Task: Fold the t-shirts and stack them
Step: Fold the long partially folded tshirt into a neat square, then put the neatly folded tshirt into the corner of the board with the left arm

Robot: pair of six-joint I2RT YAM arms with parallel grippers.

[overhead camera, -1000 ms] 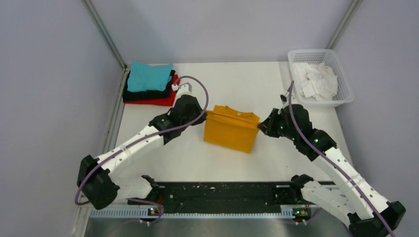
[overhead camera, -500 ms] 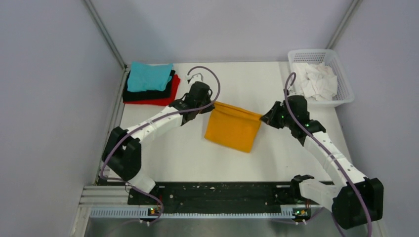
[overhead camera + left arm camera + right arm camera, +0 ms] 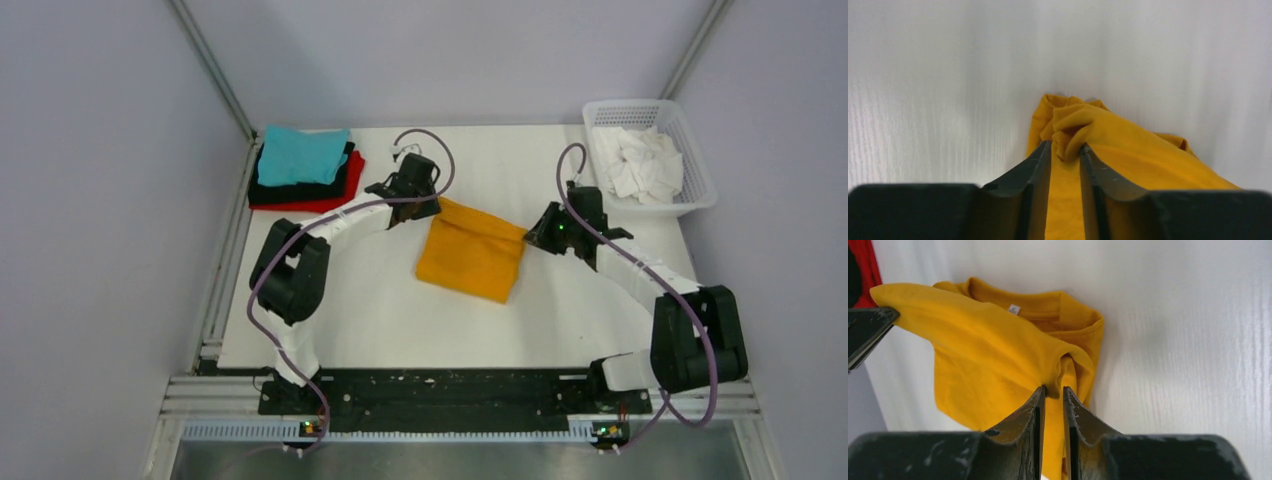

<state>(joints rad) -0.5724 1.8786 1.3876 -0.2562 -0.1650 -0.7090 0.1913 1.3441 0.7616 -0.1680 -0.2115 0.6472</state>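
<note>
**A:** Where is the mustard-orange t-shirt (image 3: 472, 260) sitting?

**B:** It is lying near the middle of the tabletop (image 3: 380, 310), folded into a rough rectangle. Its far edge is stretching taut between the two claws.

**A:** What is the left claw (image 3: 436, 205) doing?

**B:** It is letting go of the shirt's far-left corner. In the left wrist view, a bunched wad of yellow cloth is sitting between its parting dark fingers (image 3: 1032, 169).

**A:** And the right claw (image 3: 532, 238)?

**B:** It is letting go of the far-right corner, with its tips parting around a thin fold. Beyond that fold, the right wrist view is showing the collar and a small white label.

**A:** Is the shirt hanging clear of the surface?

**B:** The far edge is looking raised and the near edge seems to be resting down, but I cannot tell for sure.

**A:** What else is lying around it?

**B:** A stack is sitting beyond the shirt and to its left, well apart from it. It has a teal tee (image 3: 300, 152) on top, a black tee (image 3: 300, 190) under that and a red tee (image 3: 312, 206) at the bottom. A white basket (image 3: 702, 192) is standing beyond the shirt and to its right, holding crumpled white cloths (image 3: 635, 165).
</note>
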